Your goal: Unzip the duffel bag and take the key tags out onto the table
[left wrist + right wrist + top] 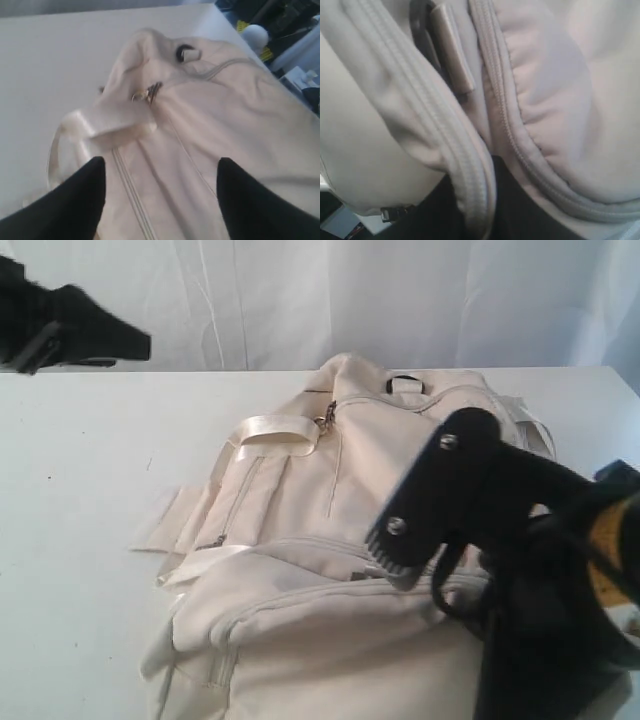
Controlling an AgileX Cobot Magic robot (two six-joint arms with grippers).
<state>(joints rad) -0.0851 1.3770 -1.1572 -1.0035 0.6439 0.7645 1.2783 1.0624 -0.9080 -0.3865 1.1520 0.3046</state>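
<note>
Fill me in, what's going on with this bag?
The right end effector is pressed against the near side of the duffel bag, right at a zipper seam; it most likely grips the fabric there. The left end effector is open and empty, off to the side above the table, facing the zipper pulls at the bag's top. The bag looks zipped shut, and no key tags are in sight.

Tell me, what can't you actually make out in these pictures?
- Key tags: in no view; fabric of the duffel bag hides its inside.
- Right gripper: nearly shut, but its grip is hard to see; fabric fills the right wrist view, exterior view shows one side only.
- Left gripper: partly cut off by the exterior view's left edge.
</note>
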